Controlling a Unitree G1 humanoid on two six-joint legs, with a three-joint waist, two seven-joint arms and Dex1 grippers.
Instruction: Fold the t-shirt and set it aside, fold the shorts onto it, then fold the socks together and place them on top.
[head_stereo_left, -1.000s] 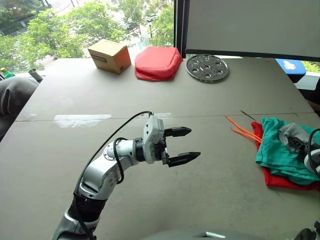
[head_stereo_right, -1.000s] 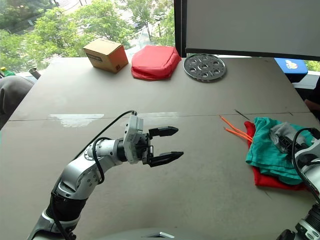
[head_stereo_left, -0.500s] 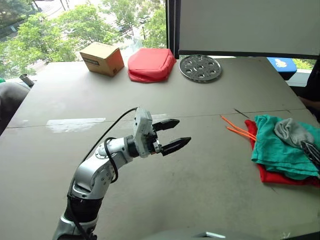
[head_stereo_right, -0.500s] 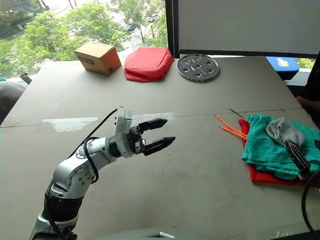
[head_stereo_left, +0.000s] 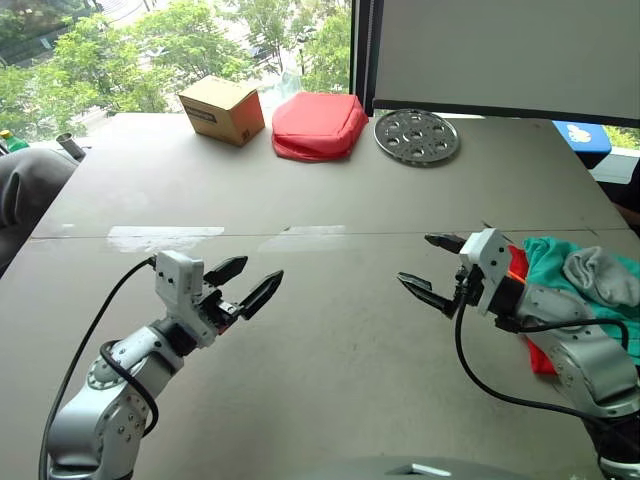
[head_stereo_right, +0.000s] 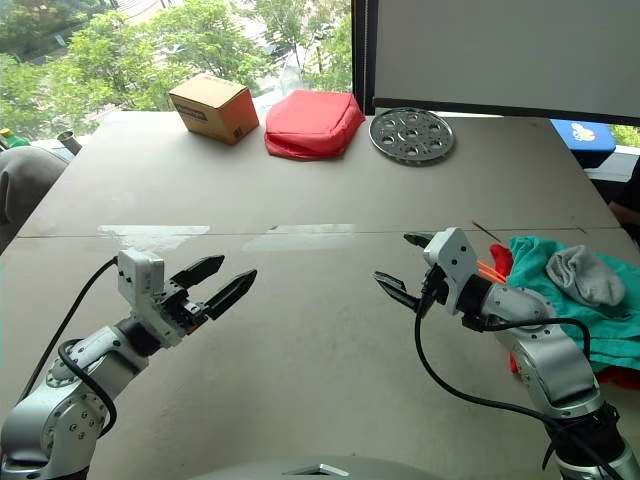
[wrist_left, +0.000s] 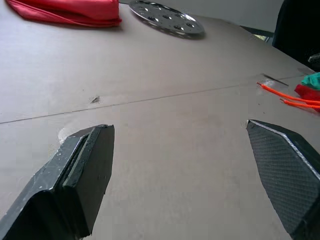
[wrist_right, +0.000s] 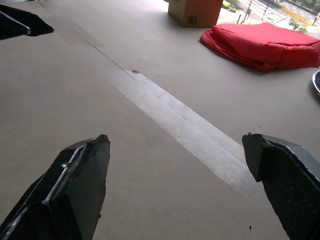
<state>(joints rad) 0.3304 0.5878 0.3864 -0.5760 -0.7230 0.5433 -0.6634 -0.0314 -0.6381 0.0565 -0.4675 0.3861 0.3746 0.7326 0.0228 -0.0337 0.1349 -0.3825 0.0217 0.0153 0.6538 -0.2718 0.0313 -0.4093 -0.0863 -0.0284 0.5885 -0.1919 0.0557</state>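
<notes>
Tabletop: grey, with a cardboard box, red pouch and perforated metal disc along its far edge by the window
Change: right tool, half a second ago at the clothes pile, now hangs over bare tabletop; left tool has dropped lower and moved left
Pile: at the right edge, grey socks on top of crumpled teal shorts, red t-shirt beneath
Tools: both spread apart, holding nothing

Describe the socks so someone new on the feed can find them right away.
Go to the right-hand edge of the grey table, where the clothes are piled. The socks are the small light grey knit bundle lying on top of the teal shorts, far smaller than the shorts and the only grey piece there.
</notes>
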